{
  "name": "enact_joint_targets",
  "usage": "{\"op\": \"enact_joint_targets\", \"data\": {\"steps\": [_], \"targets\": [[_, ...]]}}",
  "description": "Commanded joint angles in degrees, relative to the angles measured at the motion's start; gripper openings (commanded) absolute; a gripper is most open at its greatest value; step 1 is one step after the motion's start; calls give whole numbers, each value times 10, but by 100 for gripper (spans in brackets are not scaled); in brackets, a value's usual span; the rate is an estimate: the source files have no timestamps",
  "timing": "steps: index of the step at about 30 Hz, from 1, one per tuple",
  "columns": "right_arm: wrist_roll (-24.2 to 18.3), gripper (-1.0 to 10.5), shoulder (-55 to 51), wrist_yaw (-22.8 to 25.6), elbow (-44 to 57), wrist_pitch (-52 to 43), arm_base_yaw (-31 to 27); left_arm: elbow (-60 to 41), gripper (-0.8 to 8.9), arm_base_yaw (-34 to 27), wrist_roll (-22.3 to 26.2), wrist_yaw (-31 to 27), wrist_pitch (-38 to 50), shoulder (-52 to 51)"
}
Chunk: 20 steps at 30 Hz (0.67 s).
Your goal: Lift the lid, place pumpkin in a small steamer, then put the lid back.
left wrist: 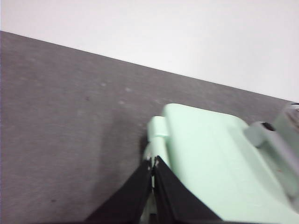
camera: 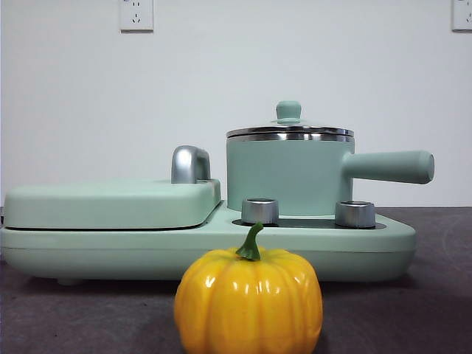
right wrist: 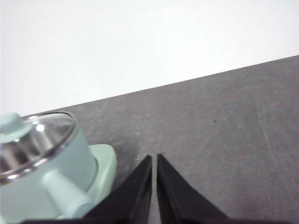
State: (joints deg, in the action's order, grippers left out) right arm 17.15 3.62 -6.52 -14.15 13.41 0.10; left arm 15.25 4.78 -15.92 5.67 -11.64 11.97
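Note:
The orange-yellow pumpkin (camera: 248,302) with a green stem stands on the dark table at the front, near the camera. Behind it the mint-green small steamer (camera: 289,175) sits on the right of the cooker base, its long handle (camera: 389,166) pointing right. The glass lid (camera: 289,130) with its mint knob rests on the steamer; it also shows in the right wrist view (right wrist: 37,133). My left gripper (left wrist: 153,161) is shut and empty, above the griddle end of the cooker. My right gripper (right wrist: 154,157) is shut and empty, beside the steamer (right wrist: 46,182). Neither arm shows in the front view.
The flat mint-green griddle cover (camera: 110,203) with a chrome handle (camera: 190,164) fills the cooker's left half; it also shows in the left wrist view (left wrist: 219,163). Two steel knobs (camera: 259,211) sit in front of the steamer. A white wall stands behind the table.

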Motion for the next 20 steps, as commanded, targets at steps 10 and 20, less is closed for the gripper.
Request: {"op": "enact_joint_targets", "data": {"steps": [10,20], "targets": [[-52,15,195,-185,-243,133,6,239,8,34,18,129,-40,223],[-120,15,332,-356,-373,210,6,367,7,63,75,248,-120,336]]}}
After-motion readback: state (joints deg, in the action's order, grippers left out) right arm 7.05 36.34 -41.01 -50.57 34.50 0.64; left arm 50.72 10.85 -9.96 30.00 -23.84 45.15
